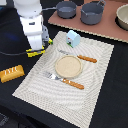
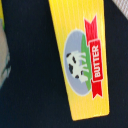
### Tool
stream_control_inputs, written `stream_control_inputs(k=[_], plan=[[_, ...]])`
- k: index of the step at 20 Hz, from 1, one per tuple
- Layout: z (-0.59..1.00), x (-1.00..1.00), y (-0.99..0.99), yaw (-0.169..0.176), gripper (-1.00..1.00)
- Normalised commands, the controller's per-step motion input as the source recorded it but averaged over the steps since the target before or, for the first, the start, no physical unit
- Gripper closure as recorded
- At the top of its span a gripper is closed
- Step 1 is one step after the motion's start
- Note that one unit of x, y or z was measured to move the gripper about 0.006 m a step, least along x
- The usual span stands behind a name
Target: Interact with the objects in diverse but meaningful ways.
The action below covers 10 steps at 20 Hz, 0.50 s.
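Observation:
The flat yellow box [image 2: 80, 60] fills the wrist view; it lies on the dark table and carries a cow picture and a red "BUTTER" ribbon. In the exterior view only its yellow edges [image 1: 33, 53] peek out from under my white gripper [image 1: 37, 48], which hovers directly above it by the mat's far left corner. My fingers are open. The orange-brown bread loaf [image 1: 11, 73] lies at the exterior view's left. A pale blue carton [image 1: 73, 38] stands on the mat's far edge. Two dark grey pots [image 1: 66, 8] [image 1: 92, 12] sit at the back.
A striped placemat [image 1: 97, 75] holds a round wooden plate [image 1: 68, 66], an orange-handled fork [image 1: 65, 80] and a knife [image 1: 80, 57]. The pots rest on a brown board [image 1: 107, 29], with another round vessel [image 1: 122, 17] at its right end. A cable runs behind the arm.

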Motion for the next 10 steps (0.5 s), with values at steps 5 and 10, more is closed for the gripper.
stream_control_inputs(k=[5,10], plan=[[-0.19,-0.06,-0.20,0.000,-1.00],[-0.23,-0.06,-0.14,0.000,-1.00]])
